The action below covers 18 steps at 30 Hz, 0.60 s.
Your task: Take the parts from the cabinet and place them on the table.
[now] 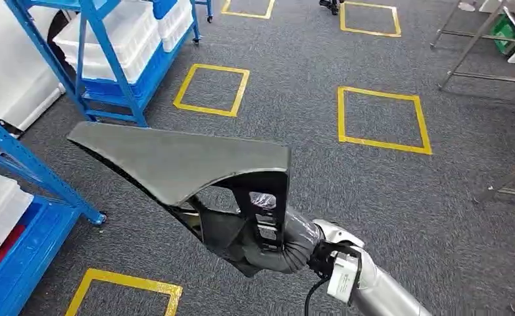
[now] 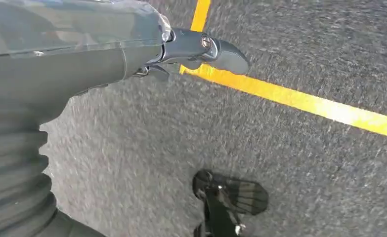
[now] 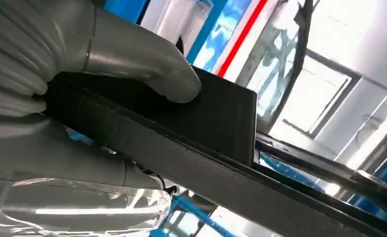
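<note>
A large dark grey triangular plastic part (image 1: 175,161) with an open frame at its base hangs over the carpet in the head view, carried flat side up. My right hand (image 1: 277,247) grips it from below at the frame end. In the right wrist view my right hand (image 3: 82,84) clamps the part's black edge (image 3: 216,128), thumb pressed on its flat face. My left hand (image 2: 107,54) hangs over the grey carpet with nothing in it; its dark fingers (image 2: 216,49) reach out over a yellow tape line.
Blue shelving with white bins (image 1: 129,39) stands at the back left, and another blue rack (image 1: 11,217) at the near left. Yellow tape squares (image 1: 383,118) mark the grey carpet. Metal table legs (image 1: 478,46) stand at the far right.
</note>
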Available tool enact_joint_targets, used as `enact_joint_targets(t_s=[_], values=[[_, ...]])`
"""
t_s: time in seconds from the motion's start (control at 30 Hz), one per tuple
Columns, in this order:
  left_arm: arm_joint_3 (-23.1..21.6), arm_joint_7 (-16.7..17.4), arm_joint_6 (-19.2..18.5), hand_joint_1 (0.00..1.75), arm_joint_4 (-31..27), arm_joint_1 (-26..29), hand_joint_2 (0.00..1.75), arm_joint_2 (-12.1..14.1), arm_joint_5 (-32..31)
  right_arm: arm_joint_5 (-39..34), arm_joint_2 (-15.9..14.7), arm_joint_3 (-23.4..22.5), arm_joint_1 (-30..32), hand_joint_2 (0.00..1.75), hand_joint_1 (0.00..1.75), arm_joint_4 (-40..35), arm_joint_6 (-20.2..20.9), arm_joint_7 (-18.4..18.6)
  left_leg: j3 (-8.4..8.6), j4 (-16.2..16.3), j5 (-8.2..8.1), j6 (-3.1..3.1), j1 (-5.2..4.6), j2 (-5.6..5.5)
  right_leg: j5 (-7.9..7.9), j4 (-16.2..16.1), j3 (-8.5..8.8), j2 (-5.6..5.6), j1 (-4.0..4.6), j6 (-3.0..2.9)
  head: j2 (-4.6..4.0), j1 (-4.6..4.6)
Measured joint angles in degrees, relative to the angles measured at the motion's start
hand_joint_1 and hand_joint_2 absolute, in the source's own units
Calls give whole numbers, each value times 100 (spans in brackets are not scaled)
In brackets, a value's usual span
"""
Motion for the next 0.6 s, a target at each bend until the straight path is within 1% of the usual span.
enact_joint_targets(t_s=[0.03, 0.07, 0.1, 0.13, 0.17, 0.2, 0.23, 0.3, 0.33, 0.37, 0.4, 0.43, 0.47, 0.5, 0.53, 0.57, 0.6], values=[[2, -11, -2, 0, 0, 0, 175, 2, -2, -30, -4, -13, 16, 175, 171, 11, 0, -2, -4, 2, -2, 3, -7, 70, 11, 131, -56, -12, -3, 1, 0, 0], [2, -22, -11, 0, 0, -7, 175, 2, -11, -52, -7, -24, 27, 175, 171, 17, 0, -7, -2, 2, -5, 3, -13, 135, 133, -12, 28, -26, -3, -1, 0, 0], [2, -35, -18, 0, 0, -18, 175, 0, -15, -81, -9, -44, 34, 175, 171, 17, 0, -22, 4, 3, -12, 2, -20, 201, 347, -409, 251, -53, -1, -12, 0, 0], [2, -44, -24, 0, 0, -26, 175, 0, -20, -107, -11, -72, 35, 175, 171, 17, -4, -46, 17, 3, -23, -8, -26, 253, 574, -943, 549, -118, 5, -35, 0, 0], [2, -52, -26, 0, 0, -30, 175, 0, -26, -129, -15, -118, 41, 175, 171, 4, -11, -74, 39, 5, -41, -21, -37, 312, 755, -1524, 891, -311, 27, -78, 0, 0], [2, -52, -24, 0, 0, -30, 175, 0, -35, -146, -22, -166, 48, 175, 171, -13, -13, -114, 41, 13, -60, -50, -80, 353, 644, -1700, 964, -497, 101, -114, 0, 0], [2, -52, -13, 0, 0, -29, 175, 0, -37, -159, -24, -209, 76, 175, 171, -39, -13, -149, 43, 21, -72, -73, -86, 394, 686, -1713, 947, -400, 107, -150, 0, -2], [2, -50, -13, 0, 0, -33, 175, 0, -55, -177, -37, -293, 168, 175, 171, -96, -9, -208, 73, 3, -84, -126, -80, 503, 679, -1704, 930, -280, 122, -178, 0, 0], [2, -52, -13, 0, 0, -44, 175, -2, -59, -177, -42, -336, 209, 175, 171, -135, -7, -229, 92, 2, -95, -156, -93, 559, 700, -1739, 933, -215, 110, -212, 0, 0], [2, -55, -15, 0, 0, -59, 175, 2, -59, -177, -42, -376, 252, 175, 171, -190, -7, -236, 74, 54, -171, -197, -47, 426, 735, -1791, 971, -167, 47, -253, 0, 0], [2, -74, -22, 0, 0, -58, 175, 2, -63, -186, -46, -422, 255, 175, 171, -243, -7, -249, 1, 250, -314, -227, -35, 145, 745, -1802, 970, -113, 41, -273, 0, 0], [2, -78, -28, 0, 0, -51, 175, 6, -66, -196, -41, -443, 256, 175, 171, -277, -7, -254, -183, 666, -552, -248, -22, -24, 750, -1802, 965, -65, 40, -303, 0, 0], [2, -83, -31, 0, 0, -36, 175, 15, -70, -203, -42, -461, 265, 175, 171, -304, -7, -254, -424, 1182, -796, -271, -18, -93, 753, -1802, 961, 9, 41, -308, 0, -2], [2, -87, -31, 0, 0, -26, 175, 28, -76, -212, -42, -485, 287, 175, 171, -328, -2, -254, -638, 1633, -959, -289, -16, -108, 753, -1800, 958, 81, 42, -309, 0, 0], [2, -87, -33, 0, 0, -16, 175, 37, -81, -221, -42, -526, 322, 175, 171, -350, 0, -251, -775, 1898, -988, -299, -14, -108, 754, -1799, 960, 154, 42, -307, 0, -2], [2, -87, -33, 0, 0, -14, 175, 39, -87, -234, -42, -551, 348, 175, 171, -378, 13, -251, -765, 1835, -863, -303, -7, -110, 755, -1796, 968, 228, 39, -304, 0, 0], [2, -87, -31, 0, 0, -18, 175, 55, -109, -245, -42, -581, 366, 175, 171, -413, 26, -251, -620, 1501, -621, -303, 7, -116, 757, -1789, 976, 304, 35, -300, 0, 0]])
